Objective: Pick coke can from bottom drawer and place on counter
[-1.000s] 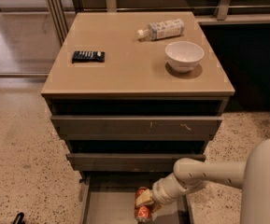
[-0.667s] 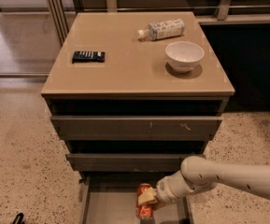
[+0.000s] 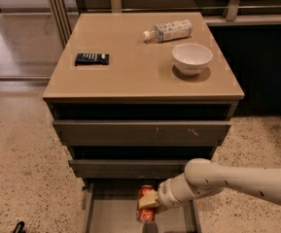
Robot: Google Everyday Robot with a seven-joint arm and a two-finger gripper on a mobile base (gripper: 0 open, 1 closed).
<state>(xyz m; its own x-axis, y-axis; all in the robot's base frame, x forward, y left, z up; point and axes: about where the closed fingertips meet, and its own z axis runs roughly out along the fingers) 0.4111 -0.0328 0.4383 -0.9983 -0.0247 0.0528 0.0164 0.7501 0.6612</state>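
Note:
The coke can [image 3: 145, 212], red-orange, is in the open bottom drawer [image 3: 112, 218] at the foot of the cabinet. My gripper [image 3: 148, 201] reaches in from the right on a white arm and is shut on the can at its middle, one pale finger [image 3: 149, 198] lying across the can's front. The can is held a little above the drawer floor, near the drawer's back. The tan counter [image 3: 130, 67] is the cabinet's top, well above the gripper.
On the counter are a white bowl [image 3: 192, 58] at the right, a white-labelled plastic bottle [image 3: 168, 30] lying at the back, and a black remote-like object [image 3: 92, 58] at the left. Two upper drawers [image 3: 141, 130] stick out slightly above the bottom one. Speckled floor surrounds the cabinet.
The arm has stretched out and its bulky right part has left the view. The gripper has lifted the can, which now sits slightly higher in the picture.

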